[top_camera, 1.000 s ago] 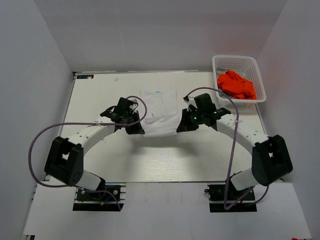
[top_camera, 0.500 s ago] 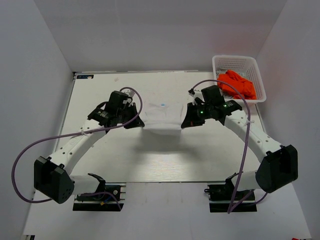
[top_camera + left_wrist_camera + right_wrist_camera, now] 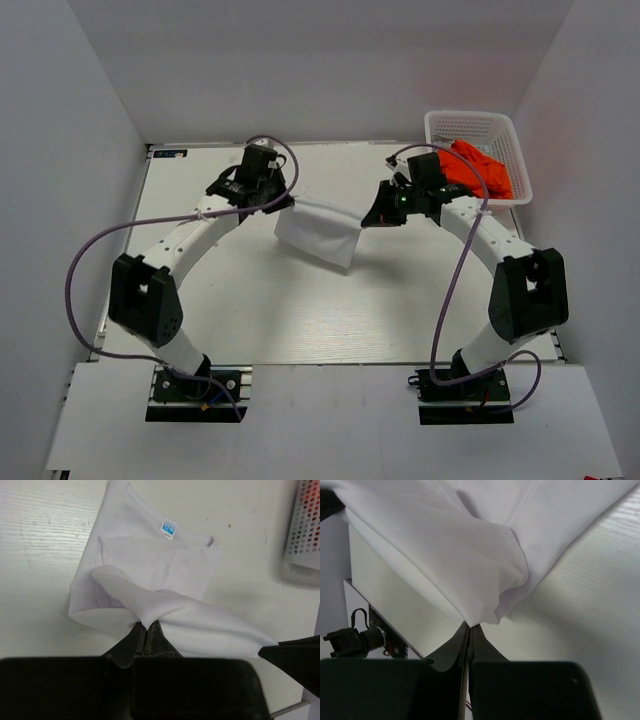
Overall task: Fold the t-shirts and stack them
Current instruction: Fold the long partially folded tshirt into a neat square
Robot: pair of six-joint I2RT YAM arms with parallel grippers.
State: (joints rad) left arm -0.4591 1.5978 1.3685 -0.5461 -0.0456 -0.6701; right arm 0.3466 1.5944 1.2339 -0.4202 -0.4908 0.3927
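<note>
A white t-shirt point(image 3: 318, 232) hangs folded between my two grippers over the back half of the table. My left gripper point(image 3: 287, 203) is shut on its left corner, and in the left wrist view the cloth point(image 3: 150, 580) with a small blue neck label point(image 3: 168, 529) bunches at the pinched tips point(image 3: 146, 625). My right gripper point(image 3: 371, 217) is shut on the right corner; in the right wrist view the white cloth point(image 3: 445, 550) drapes from the closed tips point(image 3: 470, 625). An orange t-shirt point(image 3: 477, 170) lies crumpled in the basket.
A white lattice basket point(image 3: 479, 125) stands at the back right corner of the white table point(image 3: 300, 320); its edge point(image 3: 302, 530) shows in the left wrist view. Grey walls enclose the table on three sides. Purple cables loop from both arms.
Both grippers have carried the shirt's near edge up and toward the back of the table, folding the white t-shirt over itself. Both arms now reach further back.
</note>
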